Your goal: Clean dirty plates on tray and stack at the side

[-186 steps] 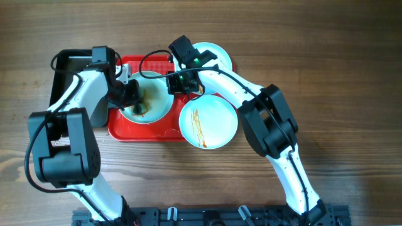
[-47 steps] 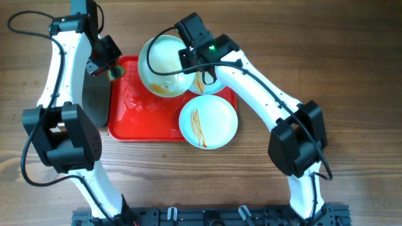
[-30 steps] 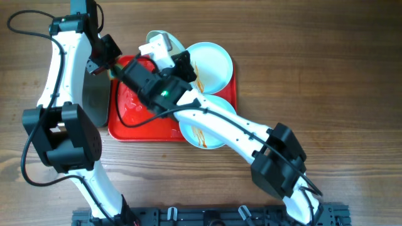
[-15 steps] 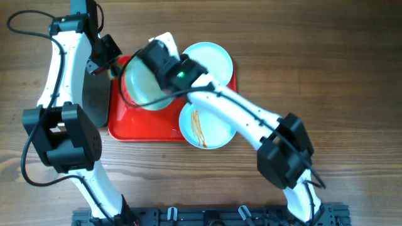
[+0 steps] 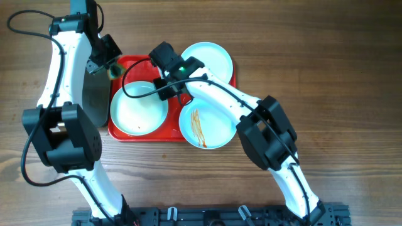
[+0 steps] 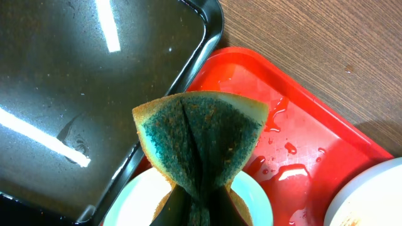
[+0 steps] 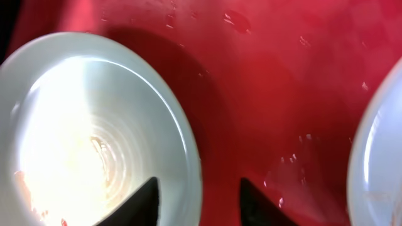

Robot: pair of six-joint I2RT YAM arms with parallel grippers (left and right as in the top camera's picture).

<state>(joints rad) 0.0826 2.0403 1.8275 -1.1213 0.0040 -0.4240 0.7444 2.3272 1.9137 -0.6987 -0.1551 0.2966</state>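
Pale round plate (image 7: 94, 125) (faint smears) on wet red tray (image 7: 264, 94).

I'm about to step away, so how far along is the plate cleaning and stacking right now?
Done: nothing is stacked at the side; all three plates sit on or overhanging the red tray. The left plate looks mostly wiped, with faint residue. In hand: the left gripper pinches the sponge; the right gripper is open astride the left plate's rim. Left: the streaked plate, checking the top plate, then stacking.
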